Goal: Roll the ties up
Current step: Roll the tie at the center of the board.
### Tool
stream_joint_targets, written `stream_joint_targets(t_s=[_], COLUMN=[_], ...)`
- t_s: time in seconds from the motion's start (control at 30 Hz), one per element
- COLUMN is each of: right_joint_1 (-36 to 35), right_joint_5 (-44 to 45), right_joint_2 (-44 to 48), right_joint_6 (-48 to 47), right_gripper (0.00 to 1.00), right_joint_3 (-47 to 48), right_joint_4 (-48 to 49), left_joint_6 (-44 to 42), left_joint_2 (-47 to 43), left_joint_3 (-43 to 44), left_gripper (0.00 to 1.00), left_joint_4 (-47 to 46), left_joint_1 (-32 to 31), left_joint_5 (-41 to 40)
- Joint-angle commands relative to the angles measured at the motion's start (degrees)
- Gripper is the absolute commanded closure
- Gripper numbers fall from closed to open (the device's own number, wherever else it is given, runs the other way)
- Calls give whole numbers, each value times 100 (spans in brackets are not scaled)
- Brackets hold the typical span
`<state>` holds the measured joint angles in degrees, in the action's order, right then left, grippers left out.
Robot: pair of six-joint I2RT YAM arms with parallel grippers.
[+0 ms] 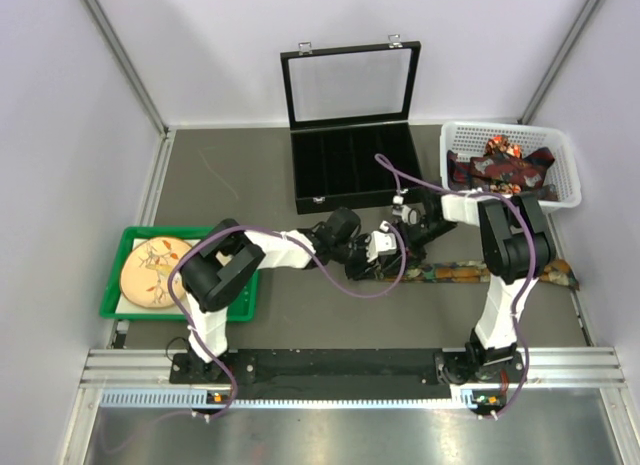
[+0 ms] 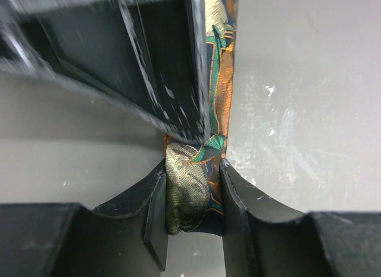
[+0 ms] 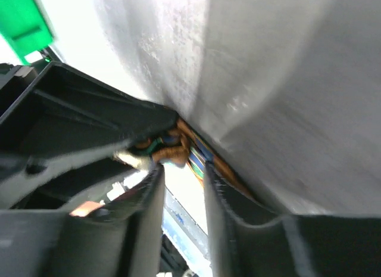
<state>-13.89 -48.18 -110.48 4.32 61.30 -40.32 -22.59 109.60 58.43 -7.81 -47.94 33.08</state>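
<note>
One tie (image 1: 462, 274), dark with orange and green, lies stretched along the table from the centre toward the right. My left gripper (image 1: 386, 252) is shut on its doubled-over left end. In the left wrist view that end of the tie (image 2: 189, 196) is pinched between the two fingers of the left gripper (image 2: 192, 168). My right gripper (image 1: 408, 237) reaches in from the right and meets the same spot. Its view is blurred. The right gripper (image 3: 181, 170) has a bright gap between its fingers, and the tie's edge (image 3: 174, 151) sits just past the fingertips. More ties (image 1: 500, 165) lie in a heap.
Those ties fill a white basket (image 1: 563, 145) at the back right. An open black case (image 1: 350, 175) with dividers stands at the back centre. A green tray (image 1: 113, 285) holding a patterned plate (image 1: 152, 270) is at the left. Purple cables loop over both arms.
</note>
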Motion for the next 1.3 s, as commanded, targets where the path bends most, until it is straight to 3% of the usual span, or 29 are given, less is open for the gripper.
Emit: stream_joint_targets(t_s=[0.0, 0.1, 0.17, 0.57, 0.67, 0.7, 0.73, 0.8, 0.83, 0.93, 1.07, 1.27], right_joint_1=[325, 326, 299, -166, -254, -255, -255, -255, -237, -132, 79, 246], right_joint_5=[-539, -1286, -1448, -1448, -1299, -1264, -1238, -1010, -957, -631, -306, 168], right_joint_2=[439, 448, 439, 351, 334, 299, 194, 97, 70, 114, 140, 167], right_joint_6=[-344, -47, 183, 1001, 1150, 1159, 1159, 915, 826, 571, 290, 70], right_gripper=[59, 50, 50, 63, 74, 90, 100, 100, 100, 100, 100, 100], right_joint_3=[49, -74, -249, -689, -716, -716, -664, -567, -549, -575, -636, -628], right_joint_4=[-21, 260, 724, 2115, 2361, 2370, 2266, 1959, 1792, 1554, 1185, 868], left_joint_6=[-272, -185, -184, -246, -255, -255, -246, -202, -176, 26, 193, 229], left_joint_2=[-18, 61, 105, 210, 246, 263, 281, 334, 334, 177, -333, -791], left_joint_3=[71, 326, 466, 555, 564, 572, 581, 634, 634, 520, -6, -824], left_gripper=[70, 70, 69, 65, 65, 65, 64, 61, 53, 43, 27, 24], left_joint_4=[1817, 2152, 2371, 2530, 2495, 2487, 2486, 2556, 2496, 2338, 1427, -96], left_joint_1=[-57, -145, -171, -180, -198, -207, -215, -207, -198, -75, 364, 707], left_joint_5=[-1092, -1304, -1383, -1462, -1410, -1418, -1410, -1287, -1260, -998, -242, 883])
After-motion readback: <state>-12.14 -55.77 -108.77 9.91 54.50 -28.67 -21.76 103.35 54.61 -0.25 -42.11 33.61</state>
